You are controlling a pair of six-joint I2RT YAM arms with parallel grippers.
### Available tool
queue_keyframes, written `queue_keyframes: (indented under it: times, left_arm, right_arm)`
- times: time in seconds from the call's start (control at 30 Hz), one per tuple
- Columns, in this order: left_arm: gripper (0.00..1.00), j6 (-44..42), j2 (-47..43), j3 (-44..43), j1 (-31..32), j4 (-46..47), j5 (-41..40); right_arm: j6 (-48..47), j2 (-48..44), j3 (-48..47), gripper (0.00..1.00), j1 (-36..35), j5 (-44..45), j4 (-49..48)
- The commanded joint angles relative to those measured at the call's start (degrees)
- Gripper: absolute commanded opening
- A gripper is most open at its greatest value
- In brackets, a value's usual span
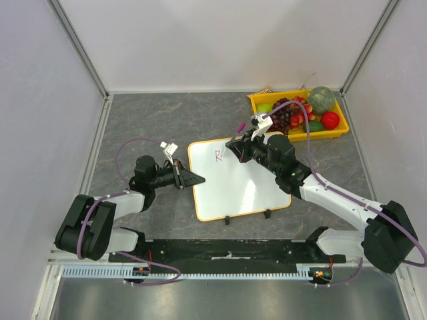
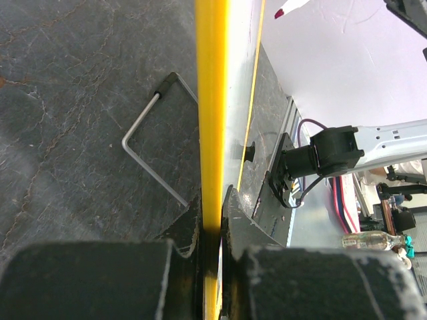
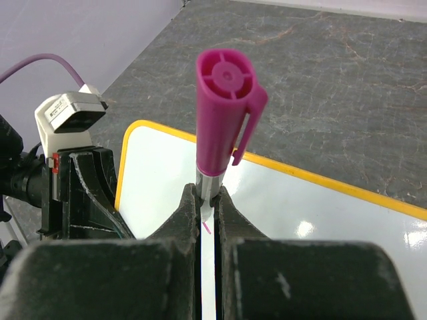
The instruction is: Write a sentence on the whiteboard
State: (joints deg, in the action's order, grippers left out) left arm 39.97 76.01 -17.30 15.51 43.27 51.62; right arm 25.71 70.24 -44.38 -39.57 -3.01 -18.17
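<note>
**Board pinned at its edge, pen gripped on the barrel**

- Whiteboard (image 1: 247,187) stands tilted on the grey worktop (image 1: 153,120), mid-field between the arms and slightly skewed. Yellow fruit tray (image 1: 338,131) is close behind the board at the far right.
- Left tool (image 1: 199,178) is clenched on the board's left edge. The wrist view shows the thin yellow rim (image 2: 212,133) nipped between the jaws.
- Right tool (image 3: 208,200) is clamped on a magenta marker (image 3: 225,100), cap end up, over the board's far left corner.
- Sentence (image 1: 217,155): only one pink mark so far, possibly an "R".
- Handling, my judgement: the board looks thin, light and stiff, with a glossy face, so it is likely to skate under pen pressure. The rim is the only sensible hold. The marker barrel is smooth and may slip or twist, so grip it low and press lightly.
</note>
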Motion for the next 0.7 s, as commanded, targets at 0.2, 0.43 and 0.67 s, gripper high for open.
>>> queue_keyframes:
  times: [0.2, 0.43, 0.67]
  left_arm:
    - [0.02, -10.35, 1.78, 0.78, -0.21, -7.49, -10.13]
    - [0.02, -10.17, 1.86, 0.69, -0.13, -7.49, -10.04]
    - [0.02, -10.26, 1.69, 0.78, -0.21, -7.49, -10.13]
  right_arm:
    - [-0.14, 1.48, -3.87, 0.0, 0.55, 2.65, -1.25]
    - [-0.31, 1.57, -2.91, 0.0, 0.9, 4.15, -1.07]
    - [-0.31, 2.36, -1.33, 0.0, 1.08, 5.2, -0.98]
